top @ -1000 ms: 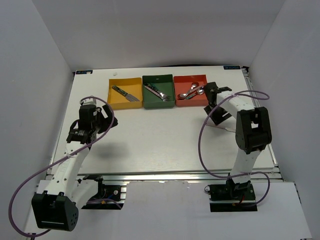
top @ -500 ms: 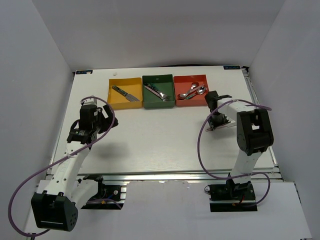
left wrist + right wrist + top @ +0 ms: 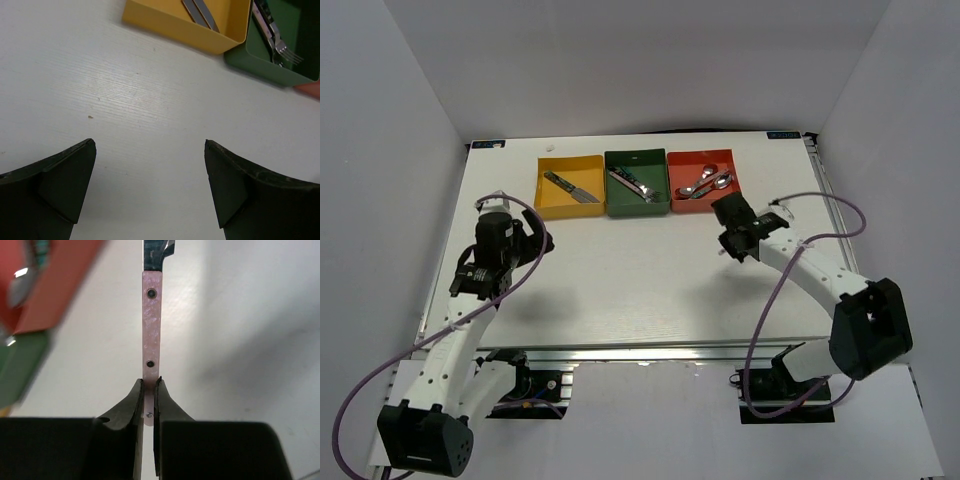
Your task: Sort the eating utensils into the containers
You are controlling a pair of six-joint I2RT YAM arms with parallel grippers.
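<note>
The pink-handled utensil (image 3: 151, 325) is pinched at its tail end by the right claw (image 3: 148, 397), its silver head pointing out over the white counter (image 3: 620, 280), near the red box (image 3: 685, 165). A second ago that claw sat up by the red box's right corner; it has since come nearer and leftward, and the arm's elbow has swung out right. Spoons (image 3: 705, 182) lie in red, forks (image 3: 632, 183) in the green box (image 3: 655, 165), two knives (image 3: 572, 187) in the yellow box (image 3: 560, 203). The left claw (image 3: 150, 150) gapes wide, holding nothing, barely shifted.
</note>
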